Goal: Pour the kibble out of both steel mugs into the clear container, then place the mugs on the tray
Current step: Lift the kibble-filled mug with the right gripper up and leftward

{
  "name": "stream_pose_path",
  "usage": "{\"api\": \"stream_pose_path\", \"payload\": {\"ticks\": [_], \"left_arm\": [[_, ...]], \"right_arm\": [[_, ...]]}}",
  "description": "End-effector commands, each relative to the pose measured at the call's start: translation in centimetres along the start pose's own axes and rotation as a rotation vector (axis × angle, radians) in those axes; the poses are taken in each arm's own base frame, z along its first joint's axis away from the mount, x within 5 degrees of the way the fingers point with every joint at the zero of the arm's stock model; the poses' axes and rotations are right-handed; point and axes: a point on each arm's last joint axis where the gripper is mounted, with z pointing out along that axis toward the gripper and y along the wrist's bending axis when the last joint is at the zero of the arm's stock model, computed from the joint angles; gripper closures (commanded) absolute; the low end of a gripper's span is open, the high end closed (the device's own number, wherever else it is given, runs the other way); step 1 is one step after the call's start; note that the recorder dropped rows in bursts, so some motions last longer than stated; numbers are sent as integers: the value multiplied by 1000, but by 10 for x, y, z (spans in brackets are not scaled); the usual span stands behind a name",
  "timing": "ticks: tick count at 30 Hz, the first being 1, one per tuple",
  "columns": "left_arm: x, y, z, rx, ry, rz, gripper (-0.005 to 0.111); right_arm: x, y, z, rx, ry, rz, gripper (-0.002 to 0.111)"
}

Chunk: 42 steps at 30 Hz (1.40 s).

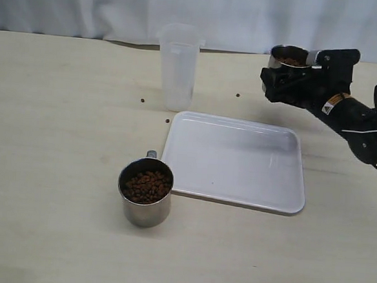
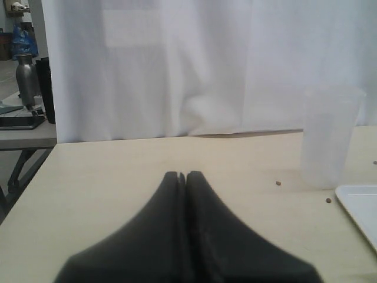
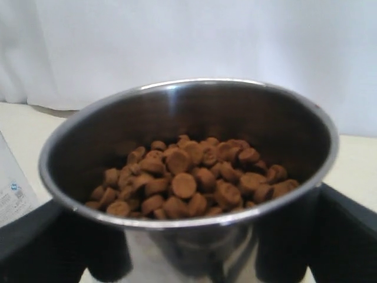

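Mug (image 3: 177, 256) of kibble (image 3: 188, 183) gripped aloft by right gripper (image 1: 289, 76); left gripper (image 2: 184, 177) clenched, empty; other mug (image 1: 146, 213) full beside tray (image 1: 239, 159); container (image 1: 178, 69) looks empty

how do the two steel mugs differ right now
Grip: the far steel mug sits between the right gripper's jaws; the near steel mug stands free on the table, nothing gripping it.
Place: the far steel mug is beyond the tray's back right corner; the near steel mug is beside its front left corner.
Shared: both upright, shiny, holding brown kibble.
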Motion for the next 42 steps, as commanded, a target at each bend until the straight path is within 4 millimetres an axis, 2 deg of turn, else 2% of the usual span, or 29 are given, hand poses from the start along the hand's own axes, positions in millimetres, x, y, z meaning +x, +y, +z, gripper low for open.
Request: {"api": "stream_pose_path", "payload": {"ticks": [1, 6, 11, 16, 19, 23, 29, 35, 42], "left_arm": [[0, -1, 0, 10, -12, 0, 107], [0, -1, 0, 10, -12, 0, 107], [0, -1, 0, 10, -12, 0, 107], [0, -1, 0, 10, -12, 0, 107], [0, -1, 0, 10, -12, 0, 107], [0, -1, 0, 10, -12, 0, 107], [0, -1, 0, 10, -12, 0, 107], [0, -1, 0, 10, -12, 0, 107], [0, -1, 0, 10, -12, 0, 107]], "right_arm": [[-18, 4, -6, -19, -14, 185, 103], [-24, 16, -7, -153, -52, 321, 103], [-22, 10, -3, -79, 37, 325, 103], [-47, 12, -9, -51, 100, 210, 103], [-62, 25, -15, -47, 112, 135, 103], [-77, 61, -17, -42, 103, -27, 103], [-80, 103, -16, -25, 80, -187, 103], [-83, 115, -17, 58, 64, -289, 103], [-87, 118, -22, 52, 87, -231, 103]]}}
